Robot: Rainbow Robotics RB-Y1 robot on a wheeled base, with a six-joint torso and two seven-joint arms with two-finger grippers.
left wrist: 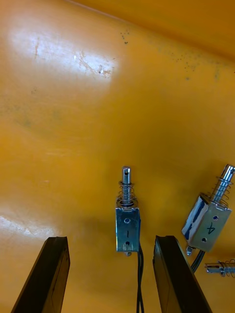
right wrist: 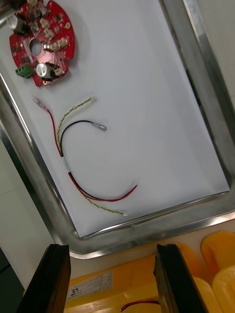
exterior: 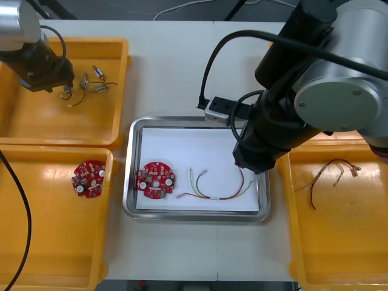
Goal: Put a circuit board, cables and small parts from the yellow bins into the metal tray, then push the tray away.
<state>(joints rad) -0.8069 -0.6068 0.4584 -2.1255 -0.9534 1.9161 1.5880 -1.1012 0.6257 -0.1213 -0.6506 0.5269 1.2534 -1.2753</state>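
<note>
a: left claw [left wrist: 111,243] state?
b: spread wide, nothing held. it is hung over the yellow bin [exterior: 36,115] at 10 o'clock of the metal tray [exterior: 197,215]. one small metal part [left wrist: 127,221] is lined up between the fingers [left wrist: 55,264], and a second part [left wrist: 207,222] lies just outside one of them.
a: handling?
b: judged rigid, dense and smooth-sided, so slip is likely. the square body should be pinched across its flat faces, not at the sprung pin or the black lead.
a: right claw [right wrist: 113,249]?
b: wide and empty too, held over the tray's 3 o'clock rim.
a: tray contents?
b: circuit board [exterior: 156,180] at 8 o'clock, cables [exterior: 215,188] at 5 o'clock. small parts are judged the pending item.
a: view differences?
b: the spring, pin and marking on the part are given by the left wrist view. the tabletop layout is given by the front view: spare board [exterior: 89,178] in the 9 o'clock bin, loose cables [exterior: 330,173] in the 3 o'clock bin.
</note>
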